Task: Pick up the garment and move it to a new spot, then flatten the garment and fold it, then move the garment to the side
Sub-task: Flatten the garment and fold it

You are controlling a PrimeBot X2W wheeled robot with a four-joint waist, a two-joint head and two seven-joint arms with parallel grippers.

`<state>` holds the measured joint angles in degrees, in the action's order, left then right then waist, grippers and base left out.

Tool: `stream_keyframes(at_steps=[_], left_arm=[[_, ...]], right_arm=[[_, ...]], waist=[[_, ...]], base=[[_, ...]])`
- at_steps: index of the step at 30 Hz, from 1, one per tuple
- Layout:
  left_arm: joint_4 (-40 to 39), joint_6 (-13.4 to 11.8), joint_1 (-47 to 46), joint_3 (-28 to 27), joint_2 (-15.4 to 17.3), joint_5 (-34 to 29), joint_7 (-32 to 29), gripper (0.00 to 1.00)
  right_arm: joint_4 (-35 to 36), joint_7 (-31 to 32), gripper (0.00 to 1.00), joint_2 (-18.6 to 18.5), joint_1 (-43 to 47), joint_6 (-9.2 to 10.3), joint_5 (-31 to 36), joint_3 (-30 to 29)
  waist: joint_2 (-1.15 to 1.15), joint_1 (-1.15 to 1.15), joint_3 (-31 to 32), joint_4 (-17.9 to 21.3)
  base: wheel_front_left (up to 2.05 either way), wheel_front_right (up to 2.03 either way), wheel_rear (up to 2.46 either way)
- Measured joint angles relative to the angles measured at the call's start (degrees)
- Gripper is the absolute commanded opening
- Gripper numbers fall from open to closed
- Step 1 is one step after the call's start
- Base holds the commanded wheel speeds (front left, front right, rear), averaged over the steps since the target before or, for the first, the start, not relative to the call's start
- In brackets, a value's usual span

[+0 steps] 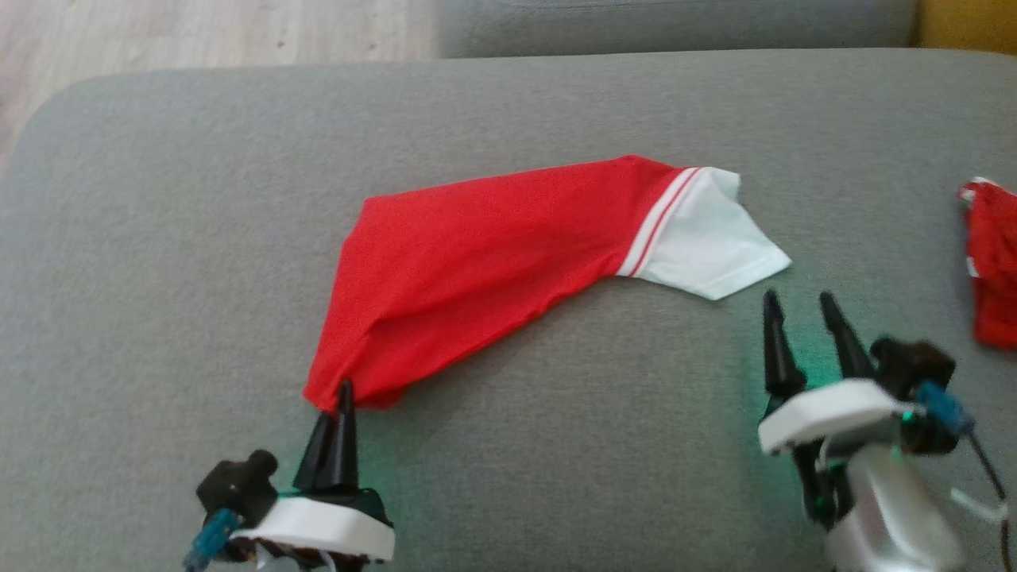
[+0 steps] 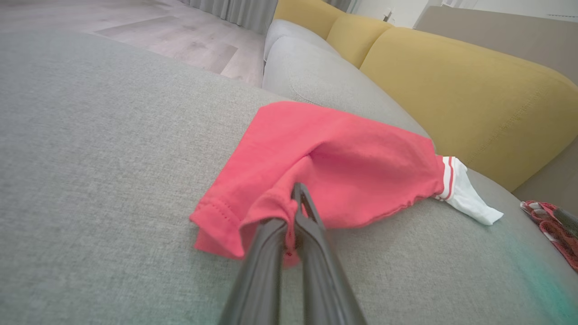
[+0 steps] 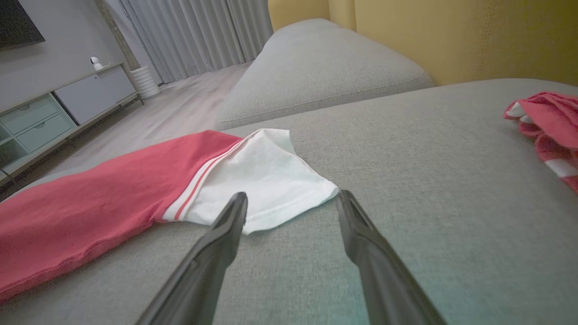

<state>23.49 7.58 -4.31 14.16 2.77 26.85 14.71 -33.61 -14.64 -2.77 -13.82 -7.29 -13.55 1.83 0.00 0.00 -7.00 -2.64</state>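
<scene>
A red garment [image 1: 477, 262] with a white, red-striped end [image 1: 699, 238] lies stretched across the grey sofa cushion [image 1: 556, 445]. My left gripper [image 1: 343, 389] is shut on the garment's near red corner; in the left wrist view the fingers [image 2: 295, 198] pinch a bunch of red cloth [image 2: 352, 171]. My right gripper [image 1: 798, 306] stands open just short of the white end, touching nothing. In the right wrist view its fingertips [image 3: 238, 201] frame the white corner [image 3: 266, 180] of the garment [image 3: 90, 203].
A second red and white garment [image 1: 989, 262] lies crumpled at the cushion's right edge. Yellow back cushions [image 2: 451, 85] stand behind the seat. Wooden floor [image 1: 159, 32] lies beyond the cushion's left end.
</scene>
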Motion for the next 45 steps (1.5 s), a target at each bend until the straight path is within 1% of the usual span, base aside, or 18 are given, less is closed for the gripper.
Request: stream_keyframes(at_steps=[4, 8, 14, 21, 22, 23, 24, 28, 30, 32, 36, 38, 40, 42, 45], left_arm=[[-0.5, 0.0, 0.0, 1.8, 0.0, 0.0, 0.0, 0.0], [-0.6, 0.0, -0.1, 4.5, 0.0, 0.0, 0.0, 0.0], [-0.8, 0.0, -0.8, 8.0, 0.0, 0.0, 0.0, 0.0], [-1.0, 0.0, -3.1, 9.8, 0.0, 0.0, 0.0, 0.0], [-1.0, 0.0, -3.4, 9.8, 0.0, 0.0, 0.0, 0.0], [-1.0, 0.0, -3.7, 9.8, 0.0, 0.0, 0.0, 0.0], [-1.0, 0.0, -3.8, 9.7, 0.0, 0.0, 0.0, 0.0], [-1.0, 0.0, -3.9, 8.5, 0.0, -0.1, 0.0, 0.0], [-1.2, 0.0, -3.9, 7.4, 0.0, -0.6, 0.0, 0.0], [-1.4, 0.0, -3.9, 6.1, 0.0, -1.3, 0.0, 0.0], [-3.8, 0.0, -4.7, 4.4, 0.2, -3.4, 0.0, 0.0], [-6.2, 0.0, -6.7, 3.8, 1.2, -4.2, 0.0, 0.0], [-8.2, 0.0, -9.9, 3.6, 3.5, -4.7, 0.0, 0.0], [-10.0, 0.0, -13.5, 3.6, 6.8, -4.6, 0.0, 0.0], [-11.1, 0.0, -19.4, 5.4, 13.3, -4.5, 0.0, 0.0]], right_arm=[[-6.8, 0.0, 1.0, 0.0, -6.3, 0.0, 3.0, -4.1], [-14.2, 0.0, 1.0, 0.0, -11.7, 0.0, 7.9, -9.3], [-23.8, 0.4, 1.0, -0.1, -16.4, 0.0, 14.1, -16.5], [-29.2, 0.0, 1.0, -0.3, -21.4, 0.0, 19.5, -21.2], [-30.0, -0.1, 0.92, -0.4, -22.1, 0.0, 19.7, -21.5], [-30.8, -0.1, 0.12, -0.6, -22.6, 0.0, 19.8, -21.5], [-31.8, -0.4, 0.0, -0.9, -23.2, 0.0, 19.6, -21.4], [-33.7, -0.6, 0.0, -1.2, -24.8, 0.0, 16.9, -19.6], [-33.4, -0.5, 0.0, -1.2, -24.8, 0.0, 12.8, -17.1], [-30.2, 0.0, 0.0, -1.0, -24.1, 0.0, 8.4, -13.4], [-18.2, 0.0, 0.0, -0.6, -23.8, 0.0, -1.7, -8.6], [-12.5, 0.0, 0.0, -0.7, -23.8, 0.0, -6.7, -7.0], [-7.8, 0.0, 0.0, -0.7, -23.8, 0.0, -10.3, -5.6], [-3.8, 0.0, 0.0, -0.9, -24.2, 0.0, -13.3, -4.1], [1.0, 0.0, 0.0, -2.3, -25.9, 0.0, -17.3, -1.4]], waist=[[0.0, 0.0, -0.8, -1.9], [0.0, 0.0, -1.9, -3.7], [0.0, 0.0, -3.7, -5.3], [0.0, 0.0, -6.0, -6.2], [0.0, 0.0, -6.3, -6.3], [0.0, 0.0, -6.5, -6.4], [0.0, 0.0, -6.7, -6.5], [0.0, 0.01, -6.6, -6.3], [0.0, 0.01, -6.1, -6.0], [0.0, 0.01, -5.3, -5.6], [0.0, 0.0, -3.1, -4.3], [0.0, 0.0, -1.7, -3.6], [0.0, 0.0, -0.1, -2.8], [0.0, 0.0, 1.6, -2.1], [0.0, 0.0, 4.2, -1.0]], base=[[0.0, 0.0, 0.0], [0.0, 0.0, 0.0], [0.0, 0.0, 0.0], [0.0, 0.0, 0.0], [0.0, 0.0, 0.0], [0.0, 0.0, 0.0], [0.0, 0.0, 0.0], [0.0, 0.0, 0.0], [0.0, 0.0, 0.0], [0.0, 0.0, 0.0], [0.0, 0.0, 0.0], [0.0, 0.0, 0.0], [0.0, 0.0, 0.0], [0.0, 0.0, 0.0], [0.0, 0.0, 0.0]])
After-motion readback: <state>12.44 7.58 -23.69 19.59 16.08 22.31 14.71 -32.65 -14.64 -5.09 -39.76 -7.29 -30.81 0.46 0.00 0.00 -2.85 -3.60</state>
